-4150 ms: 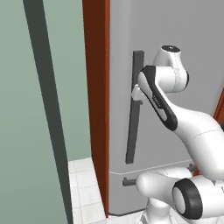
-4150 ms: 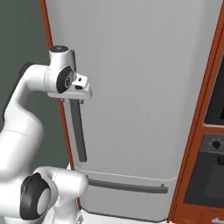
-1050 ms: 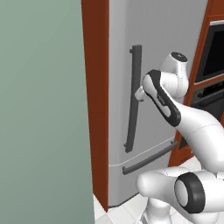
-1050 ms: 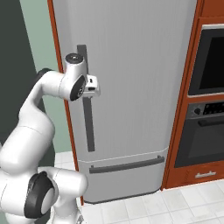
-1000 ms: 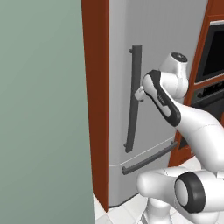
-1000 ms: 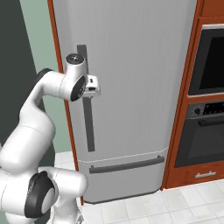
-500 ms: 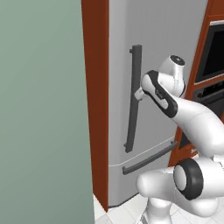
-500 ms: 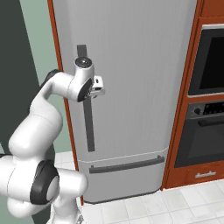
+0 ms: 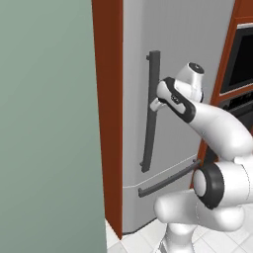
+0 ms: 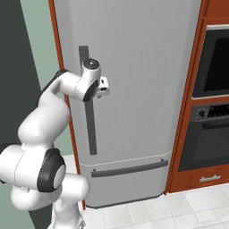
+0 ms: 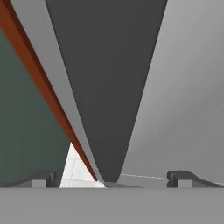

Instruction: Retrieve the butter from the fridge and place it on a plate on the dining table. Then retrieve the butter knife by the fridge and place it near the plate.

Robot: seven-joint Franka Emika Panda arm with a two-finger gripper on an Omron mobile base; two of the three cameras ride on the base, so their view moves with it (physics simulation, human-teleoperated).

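The fridge (image 9: 188, 44) (image 10: 143, 67) is a tall light-grey appliance with its door closed. Its long dark vertical handle (image 9: 150, 123) (image 10: 91, 129) runs down the door's left side. My gripper (image 9: 155, 102) (image 10: 91, 96) is open at the handle's upper half, the fingers still in front of the bar. In the hand view the dark handle (image 11: 109, 87) fills the middle, and the fingertips (image 11: 41, 180) of the gripper (image 11: 109, 183) stand wide apart on either side of it. The butter, plate, dining table and butter knife are out of view.
A reddish-brown cabinet with a built-in oven (image 10: 214, 58) and a second oven (image 10: 210, 138) stands right of the fridge. A green wall (image 9: 49, 123) lies to the left. A horizontal drawer handle (image 10: 129, 170) crosses the fridge's bottom. The floor (image 10: 170, 210) is white tile.
The hand has stayed close to the fridge handle and the arm has shifted a little. The jaws have stayed open.
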